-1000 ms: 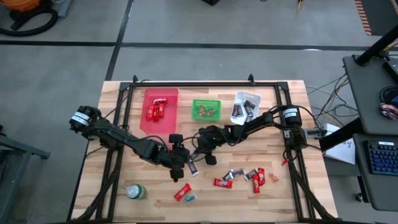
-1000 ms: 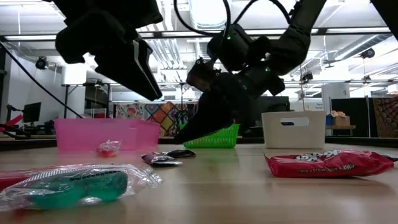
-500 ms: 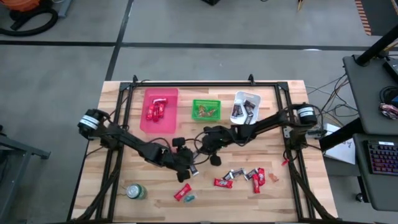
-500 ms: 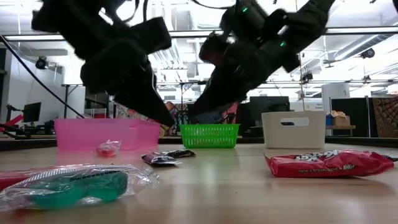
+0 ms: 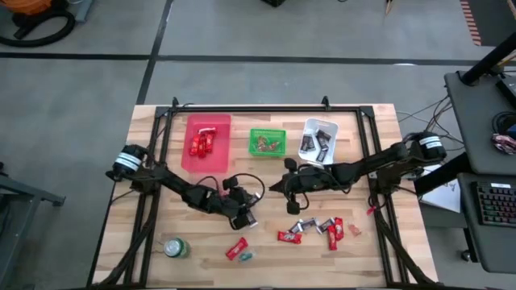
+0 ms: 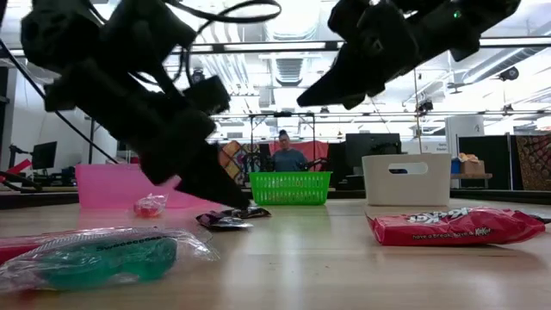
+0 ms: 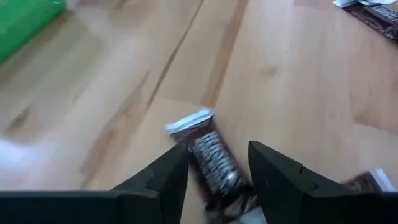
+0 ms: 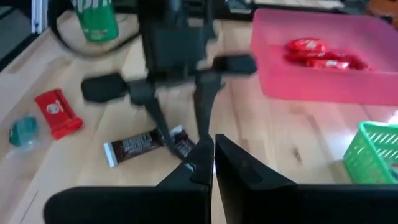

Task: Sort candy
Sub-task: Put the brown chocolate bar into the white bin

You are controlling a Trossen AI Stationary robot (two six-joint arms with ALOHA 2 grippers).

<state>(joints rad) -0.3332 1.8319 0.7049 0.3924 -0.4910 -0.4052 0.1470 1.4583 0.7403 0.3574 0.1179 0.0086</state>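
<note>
Two dark arms reach over the wooden tabletop (image 5: pixel 169 137). The left gripper (image 7: pixel 216 163) is down at the tabletop near its middle, its fingers (image 7: pixel 166 177) spread apart on either side of a dark brown-and-silver candy bar (image 7: pixel 210 155) that lies flat on the wood; whether the fingers press on the wrapper cannot be told. In the right wrist view a second dark bar (image 8: pixel 132 145) lies just beside that one. The right gripper (image 8: pixel 210 155) hangs above the tabletop a little to the right of the left one, its fingers pressed together with nothing between them.

Along the far edge stand three containers: a pink tray (image 5: pixel 193 158) holding red-wrapped candy (image 5: pixel 201 142), a green basket (image 5: pixel 267 132) with small sweets, and a white bin (image 5: pixel 330 126) with dark-wrapped pieces (image 5: pixel 313 143).

Loose candy is scattered on the near right part of the tabletop: a cluster of red and dark-and-silver pieces (image 5: pixel 316 229), and farther left a red bar (image 5: pixel 236 248) with a tiny teal sweet (image 5: pixel 247 256) touching it. A round green can (image 5: pixel 176 248) stands near the front left corner. In the low view a person (image 6: pixel 287 155) is visible in the room behind the green basket.
</note>
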